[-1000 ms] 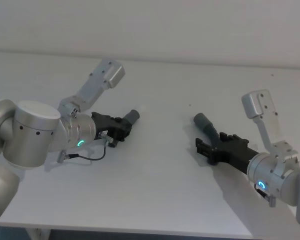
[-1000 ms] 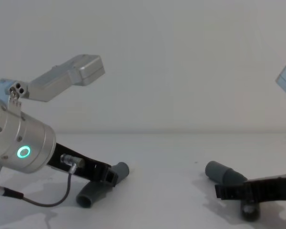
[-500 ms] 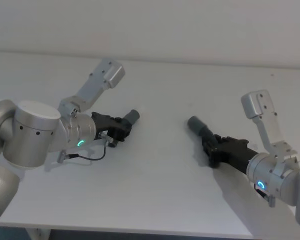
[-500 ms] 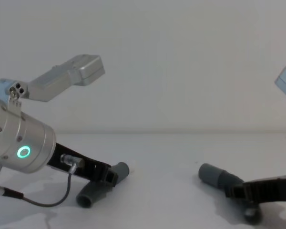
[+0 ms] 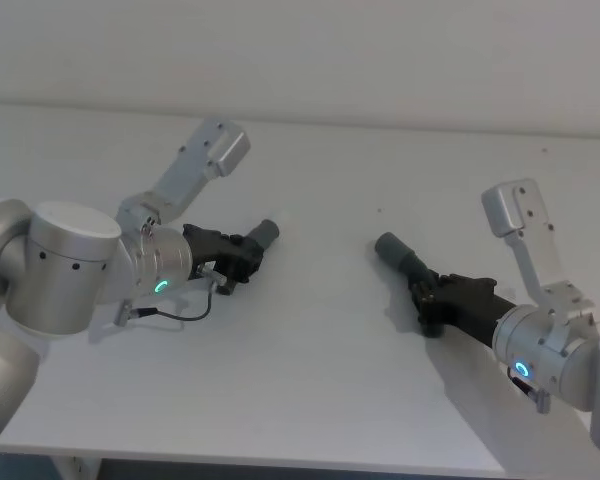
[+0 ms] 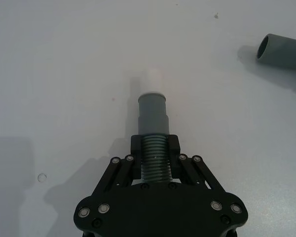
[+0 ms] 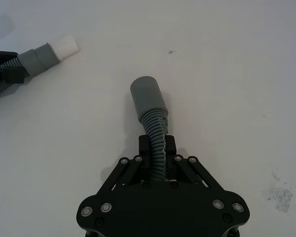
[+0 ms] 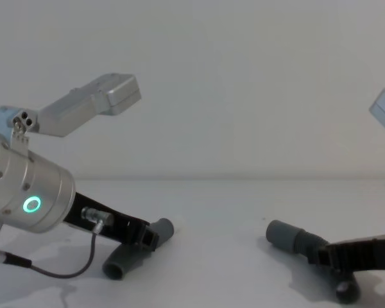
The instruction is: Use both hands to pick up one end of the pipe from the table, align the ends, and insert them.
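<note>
Bare table [image 5: 320, 335] lies open between the 2 pipes; its near edge runs just in front of the arms. There are 2 grippers, each clenched on 1 ribbed middle. The left gripper [image 5: 242, 256] grasps the left pipe [image 6: 152, 111] at the table's left, and the right gripper [image 5: 427, 296] grasps the right pipe [image 5: 394, 251] at its right. Both pipes are dark grey; 1 cuff bears a white tip [image 6: 152, 79]. The cuffs are well apart.

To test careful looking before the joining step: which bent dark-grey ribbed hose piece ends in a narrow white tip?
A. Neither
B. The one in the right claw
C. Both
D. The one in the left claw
D: the black plastic left claw grips a dark-grey ribbed hose piece ending in a narrow white tip; the other hose piece, held by the right claw, ends in a plain grey cuff.
</note>
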Controlling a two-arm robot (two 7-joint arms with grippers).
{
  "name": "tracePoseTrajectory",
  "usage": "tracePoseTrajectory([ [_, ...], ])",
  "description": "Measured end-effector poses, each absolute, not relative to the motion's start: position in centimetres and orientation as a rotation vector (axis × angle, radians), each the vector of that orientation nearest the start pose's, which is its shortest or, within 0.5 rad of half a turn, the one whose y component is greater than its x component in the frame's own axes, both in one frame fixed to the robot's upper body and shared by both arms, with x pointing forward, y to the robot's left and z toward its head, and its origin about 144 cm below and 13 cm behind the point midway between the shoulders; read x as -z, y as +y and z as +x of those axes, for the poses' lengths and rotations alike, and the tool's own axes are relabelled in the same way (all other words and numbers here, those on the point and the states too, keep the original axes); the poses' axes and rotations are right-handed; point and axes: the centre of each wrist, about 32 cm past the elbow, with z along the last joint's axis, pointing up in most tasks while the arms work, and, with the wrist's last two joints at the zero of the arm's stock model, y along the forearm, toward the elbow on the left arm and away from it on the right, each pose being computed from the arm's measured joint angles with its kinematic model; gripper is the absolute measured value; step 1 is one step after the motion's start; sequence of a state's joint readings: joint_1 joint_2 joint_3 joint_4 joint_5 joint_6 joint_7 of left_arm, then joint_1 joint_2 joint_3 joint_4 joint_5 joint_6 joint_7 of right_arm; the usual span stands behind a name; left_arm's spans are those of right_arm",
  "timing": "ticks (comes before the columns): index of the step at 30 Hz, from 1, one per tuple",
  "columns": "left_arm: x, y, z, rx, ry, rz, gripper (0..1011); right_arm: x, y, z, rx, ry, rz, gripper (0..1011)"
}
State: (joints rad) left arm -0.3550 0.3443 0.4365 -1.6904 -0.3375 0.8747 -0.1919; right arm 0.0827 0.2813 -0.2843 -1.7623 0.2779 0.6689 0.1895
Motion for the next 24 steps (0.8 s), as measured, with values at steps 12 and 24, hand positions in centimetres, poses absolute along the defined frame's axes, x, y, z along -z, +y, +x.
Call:
tracePoseTrajectory([
  [12, -126.3, 19.0, 50.9, -0.958, 0.25, 0.534, 305, -121.3, -20.0, 46.0, 1.05, 0.284, -0.37, 161],
  [24, -127.5, 20.4, 51.0, -0.924, 0.129, 0.481, 305, -123.1, -19.8, 46.6, 1.0, 0.163, -0.322, 161],
])
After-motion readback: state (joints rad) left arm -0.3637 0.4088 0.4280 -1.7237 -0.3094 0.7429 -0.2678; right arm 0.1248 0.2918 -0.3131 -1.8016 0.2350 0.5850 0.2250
